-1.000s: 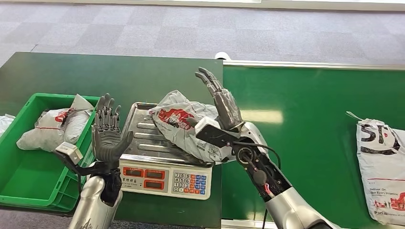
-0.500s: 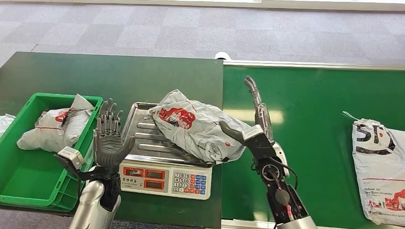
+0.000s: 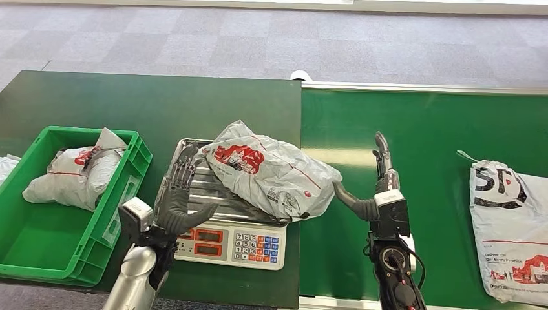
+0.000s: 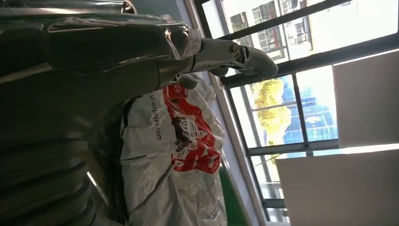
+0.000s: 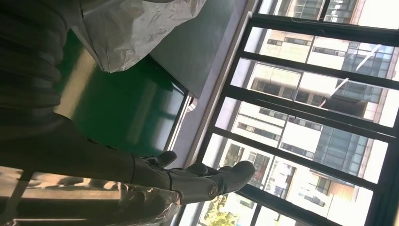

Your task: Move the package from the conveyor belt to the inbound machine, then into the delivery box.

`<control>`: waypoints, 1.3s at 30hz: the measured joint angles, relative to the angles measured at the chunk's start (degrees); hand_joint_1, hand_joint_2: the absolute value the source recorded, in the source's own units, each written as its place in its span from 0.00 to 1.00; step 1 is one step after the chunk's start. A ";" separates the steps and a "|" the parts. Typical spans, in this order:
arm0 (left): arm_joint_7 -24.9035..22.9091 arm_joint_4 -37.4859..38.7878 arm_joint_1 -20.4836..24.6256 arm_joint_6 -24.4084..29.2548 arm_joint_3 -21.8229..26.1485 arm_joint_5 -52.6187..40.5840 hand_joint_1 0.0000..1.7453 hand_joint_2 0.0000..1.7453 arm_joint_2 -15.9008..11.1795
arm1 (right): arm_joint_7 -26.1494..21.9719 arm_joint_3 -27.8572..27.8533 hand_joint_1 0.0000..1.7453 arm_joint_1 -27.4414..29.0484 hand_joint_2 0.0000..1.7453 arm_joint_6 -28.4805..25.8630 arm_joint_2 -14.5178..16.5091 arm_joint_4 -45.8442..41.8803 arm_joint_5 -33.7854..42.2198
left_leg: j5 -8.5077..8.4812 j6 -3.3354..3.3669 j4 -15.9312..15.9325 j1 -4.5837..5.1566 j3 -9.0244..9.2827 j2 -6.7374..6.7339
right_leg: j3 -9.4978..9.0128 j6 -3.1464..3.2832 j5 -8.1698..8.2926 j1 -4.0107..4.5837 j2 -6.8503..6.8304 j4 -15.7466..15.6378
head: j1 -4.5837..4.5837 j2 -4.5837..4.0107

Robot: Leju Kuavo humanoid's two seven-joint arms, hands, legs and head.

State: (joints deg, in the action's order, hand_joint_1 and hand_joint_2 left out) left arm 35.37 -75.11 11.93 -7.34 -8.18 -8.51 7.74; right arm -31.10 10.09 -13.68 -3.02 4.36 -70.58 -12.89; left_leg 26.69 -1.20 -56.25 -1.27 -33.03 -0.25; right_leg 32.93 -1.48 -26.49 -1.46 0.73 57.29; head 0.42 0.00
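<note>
The package (image 3: 268,169), a crumpled grey mailer bag with red print, lies on the steel tray of the weighing scale (image 3: 223,231), its right end hanging over the tray's edge toward the green conveyor belt (image 3: 426,129). It sits between the two hands and neither one holds it. The left robot hand (image 3: 178,197) is raised just beside the bag's left end, over the scale's near left corner, palm turned toward the bag, fingers spread and holding nothing; from the left wrist view the bag's red print (image 4: 190,136) is close beyond the fingers. The right robot hand (image 3: 375,187) stands upright over the belt just right of the bag, fingers straight up and thumb reaching toward the bag's overhanging end, also empty; whether the thumb tip touches the plastic cannot be told. The scale rests on the dark green surface (image 3: 129,103). To its left a green crate (image 3: 58,252) holds another grey mailer bag (image 3: 74,174). Far right on the belt lies a second white bag (image 3: 510,226), well apart from both hands.
</note>
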 joint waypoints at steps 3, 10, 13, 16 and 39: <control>-2.82 1.07 1.69 0.01 -2.14 -7.46 0.00 1.00 -0.32 | 0.39 -0.83 0.00 0.51 1.00 0.86 0.31 0.01 -0.13 | 0.00 0.00 0.00 0.00 -0.01 0.05 | 0.00 0.00 0.00 0.00 -0.03 0.00 | 0.01 0.00; -7.48 5.00 5.10 1.93 -7.66 -21.62 0.00 1.00 -0.98 | 0.99 -2.36 0.00 1.73 1.00 1.95 0.55 0.40 -2.14 | 0.00 0.00 0.00 0.00 -0.01 0.02 | 0.00 0.00 0.00 0.00 -0.02 0.00 | 0.01 0.00; -8.11 5.91 6.06 2.87 -9.93 -26.50 0.00 1.00 -1.39 | 1.00 -3.11 0.00 2.25 1.00 2.15 0.57 0.50 -2.39 | 0.00 0.00 0.00 0.00 -0.02 0.03 | 0.01 0.00 0.00 0.00 -0.02 0.00 | 0.01 0.00; -8.68 6.45 6.91 3.20 -12.06 -28.97 0.00 1.00 -1.61 | 1.02 -3.66 0.00 2.55 1.00 2.19 0.63 0.71 -2.57 | 0.00 0.00 0.00 0.00 -0.02 0.00 | 0.01 0.00 0.00 0.00 -0.02 0.00 | 0.01 0.00; -23.41 18.13 14.21 9.36 -18.74 -42.01 0.00 1.00 0.68 | 3.05 -6.04 0.00 4.47 1.00 3.03 2.76 1.88 -4.84 | -0.07 0.01 0.01 0.01 0.06 0.10 | -0.13 0.01 0.04 -0.01 -0.05 -0.02 | 0.01 0.00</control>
State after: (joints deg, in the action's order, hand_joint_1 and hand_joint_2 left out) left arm 11.96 -56.99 26.14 2.01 -26.92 -50.52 8.42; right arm -28.05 4.05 -9.21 0.02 7.11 -68.70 -17.72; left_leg 26.62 -1.19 -56.25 -1.27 -32.97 -0.15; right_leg 32.80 -1.47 -26.45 -1.47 0.67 57.26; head 0.42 0.00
